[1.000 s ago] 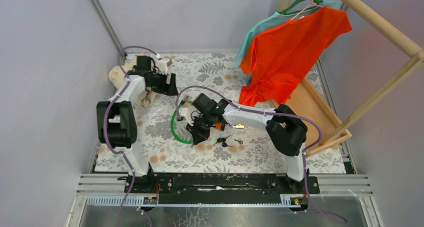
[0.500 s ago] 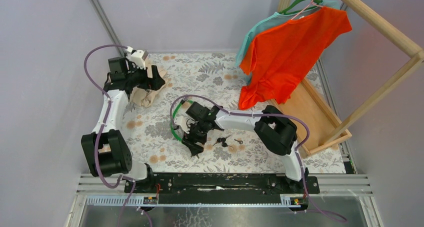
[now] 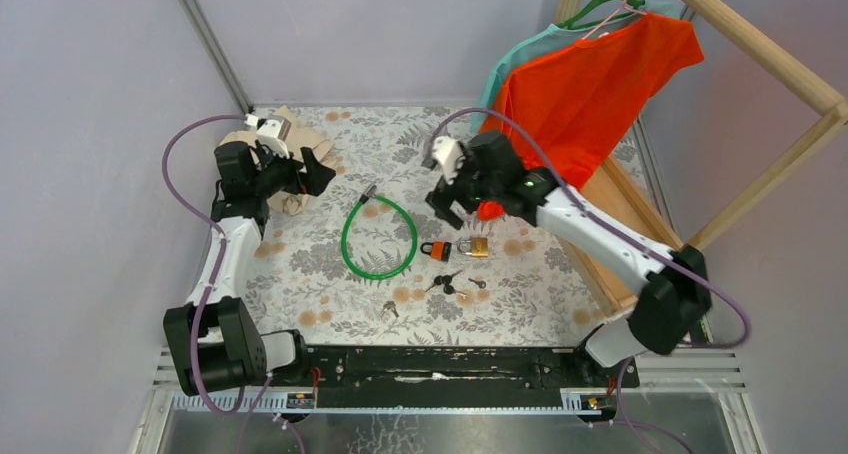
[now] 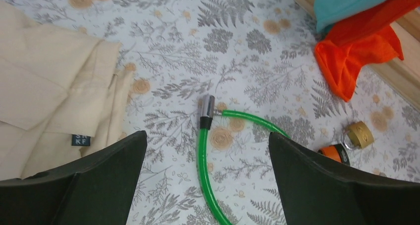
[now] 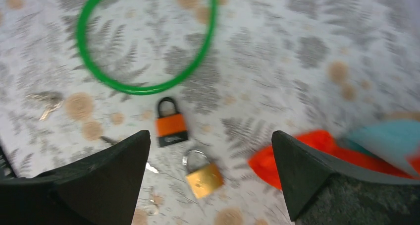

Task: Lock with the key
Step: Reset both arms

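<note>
Right arm (image 3: 590, 229) risen from key near green cable loop | right fingers (image 5: 99, 185) spread, empty | left fingers (image 4: 89, 185) spread, empty

Green cable lock (image 4: 201, 155), beige cloth (image 4: 44, 91), brass padlock (image 4: 360, 134)

Left arm (image 3: 228, 254), right arm (image 3: 600, 232): white tubular links, blk joint housings, purple cables (image 3: 167, 159) looped ea. side, blk wedge-shaped gripper fingers (image 4: 99, 185), shared blk base rail (image 3: 440, 364).

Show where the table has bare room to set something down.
Bare: near-left, between beige cloth and green cable loop; near-right, between keys and wooden rack base. Crowded: centre, where orange padlock and brass padlock lie beside the loop.
</note>
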